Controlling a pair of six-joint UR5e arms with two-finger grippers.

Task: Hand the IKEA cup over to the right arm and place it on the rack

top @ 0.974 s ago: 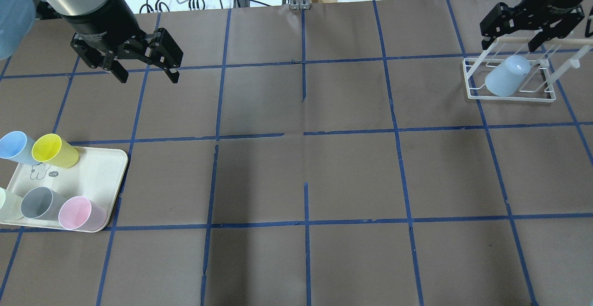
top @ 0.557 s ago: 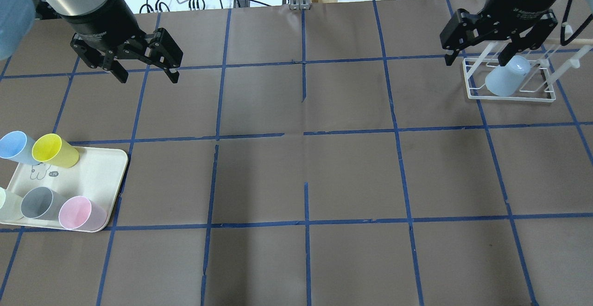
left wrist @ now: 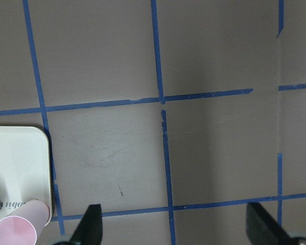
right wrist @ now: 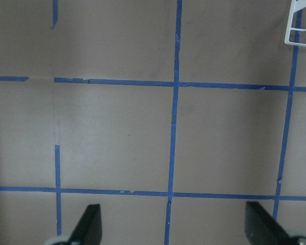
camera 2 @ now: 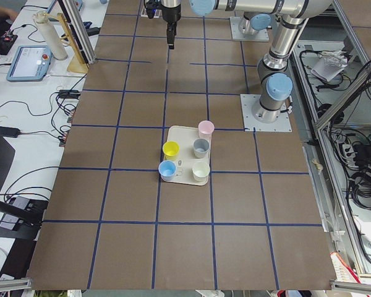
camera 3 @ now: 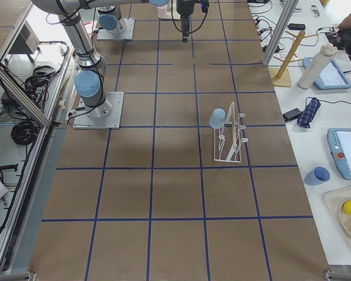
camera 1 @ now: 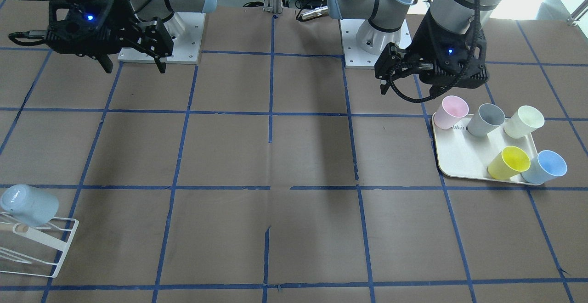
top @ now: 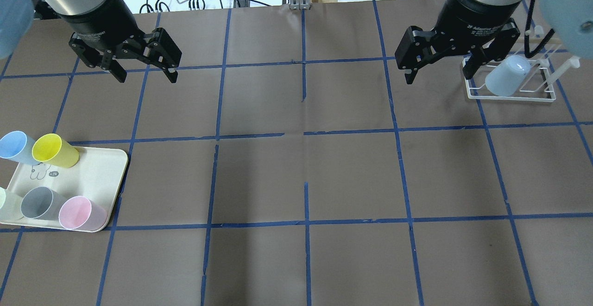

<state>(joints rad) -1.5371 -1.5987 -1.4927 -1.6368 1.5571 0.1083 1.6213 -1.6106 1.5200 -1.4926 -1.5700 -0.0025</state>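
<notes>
A pale blue IKEA cup hangs upside down and tilted on the white wire rack at the table's far right; it also shows in the front view. A second, alike blue cup stands at the far corner of the cream tray. My right gripper is open and empty, hovering just left of the rack and apart from it. My left gripper is open and empty, above the table beyond the tray. Both wrist views show bare table between spread fingertips.
The tray also holds a yellow cup, a grey cup, a pink cup and a pale cream one. The rack's corner shows in the right wrist view. Blue tape lines grid the brown table.
My right gripper has moved left from over the rack to beside it, still open. The blue cup stays on the rack. The left arm has hardly moved.
</notes>
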